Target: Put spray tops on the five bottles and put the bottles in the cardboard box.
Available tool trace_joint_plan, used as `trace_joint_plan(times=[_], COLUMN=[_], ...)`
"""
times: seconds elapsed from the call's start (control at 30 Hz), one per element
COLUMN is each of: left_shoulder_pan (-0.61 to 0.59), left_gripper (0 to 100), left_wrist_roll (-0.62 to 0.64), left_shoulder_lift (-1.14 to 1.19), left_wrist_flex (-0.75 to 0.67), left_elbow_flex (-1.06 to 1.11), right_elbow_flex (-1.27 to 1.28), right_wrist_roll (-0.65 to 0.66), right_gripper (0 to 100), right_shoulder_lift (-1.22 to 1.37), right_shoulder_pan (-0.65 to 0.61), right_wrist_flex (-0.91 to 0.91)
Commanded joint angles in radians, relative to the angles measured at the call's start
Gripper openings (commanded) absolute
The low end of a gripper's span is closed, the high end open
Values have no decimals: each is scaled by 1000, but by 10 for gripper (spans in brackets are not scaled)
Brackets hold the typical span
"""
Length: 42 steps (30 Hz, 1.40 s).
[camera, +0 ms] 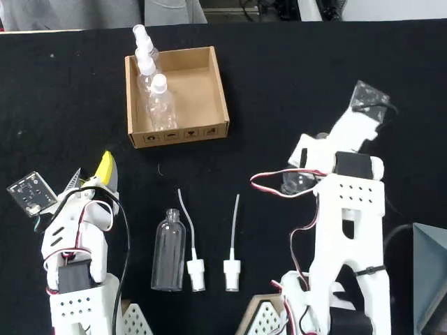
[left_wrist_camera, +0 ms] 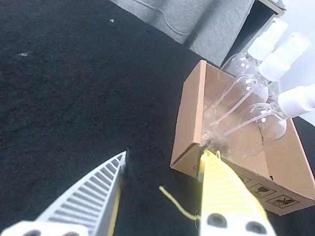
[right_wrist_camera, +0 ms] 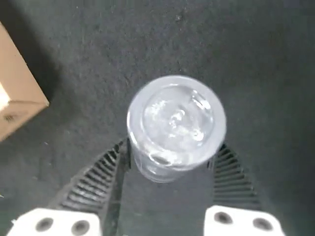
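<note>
The cardboard box stands at the back left of centre, with three clear bottles wearing white spray tops leaning in its left side. The box and its bottles lie ahead of my left gripper, which is open and empty. That gripper sits at the front left. A capless clear bottle lies on the mat, with two loose spray tops to its right. My right gripper is shut on another capless bottle, seen end-on, at mid-right.
The black mat covers the table. A corner of the box lies off to one side of the right gripper. The arm bases stand at the front edge, with a grey object at the front right.
</note>
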Motion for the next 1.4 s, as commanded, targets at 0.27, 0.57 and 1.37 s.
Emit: trace_joint_plan(times=[0.27, 0.57, 1.37], left_shoulder_pan=[-5, -5, -5], left_gripper=[220, 220, 222], left_wrist_roll=[-6, -6, -6], left_shoulder_lift=[-9, -9, -9], left_wrist_flex=[-18, -17, -17], left_elbow_flex=[24, 24, 24], right_elbow_flex=[-64, -61, -70], right_wrist_roll=[460, 559, 508], right_gripper=[194, 194, 194], right_shoulder_lift=[-54, -48, -48], right_shoulder_pan=[72, 61, -87], right_wrist_flex=[75, 78, 126])
